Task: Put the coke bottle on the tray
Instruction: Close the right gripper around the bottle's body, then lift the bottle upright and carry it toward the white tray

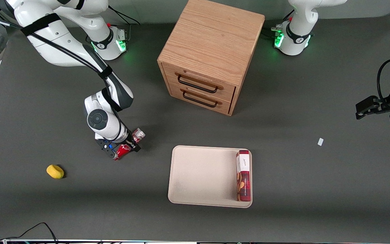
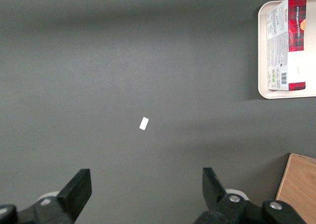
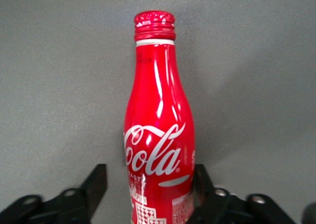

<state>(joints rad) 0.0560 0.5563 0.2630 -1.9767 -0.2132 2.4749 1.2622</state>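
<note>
A dark grey counter (image 1: 29, 112) is carrying everything here: a wooden two-drawer cabinet (image 1: 212, 54) is standing farthest from the front camera, a beige tray (image 1: 198, 176) is lying in front of its drawers and nearer the camera, and a small yellow object (image 1: 55, 171) is sitting toward the working arm's end. A red-and-white box (image 1: 244, 175) is lying along the tray edge toward the parked arm's end; the rest of the tray floor is showing bare. A small white scrap (image 1: 320, 141) is lying on the counter toward the parked arm's end. The end effector (image 1: 122, 149) is sitting beside the tray, toward the working arm's end and clear of the rim, with the coke bottle (image 3: 158, 130) between its fingers (image 3: 96, 184). In the right wrist view the two dark fingers are closing around the lower body of the bottle on either side, not yet as far as the bottle's width, so it is not yet gripping the bottle. The front view is showing the bottle tilted, cap pointing toward the camera. It is not yet lifted clear of the counter. Judged step: grasp in hand, carry to the tray still to come. Next move is calling for closing the grip, lifting, a sideways carry over the low rim, lowering onto the bare floor well apart from the box, then releasing.
</note>
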